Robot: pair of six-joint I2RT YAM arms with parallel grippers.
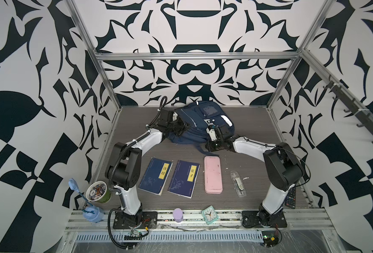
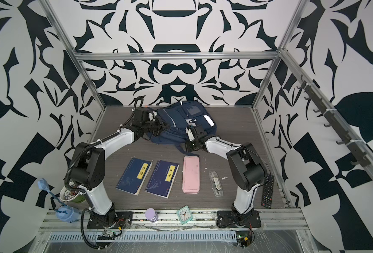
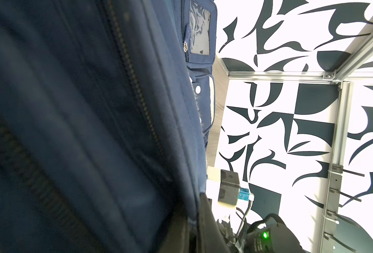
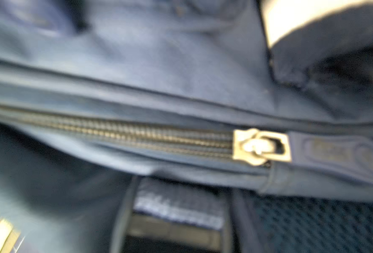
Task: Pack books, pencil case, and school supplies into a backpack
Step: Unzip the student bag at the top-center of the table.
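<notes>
On backpack L edge — L claw clamped onto it.

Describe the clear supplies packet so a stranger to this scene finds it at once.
Start at the navy backpack at the back of the table; nearer the camera lies a row of four flat things. The packet ends that row on the robot's right, just beyond the pink pencil case. It alone is see-through, and far narrower than the case or the two blue books.
</notes>
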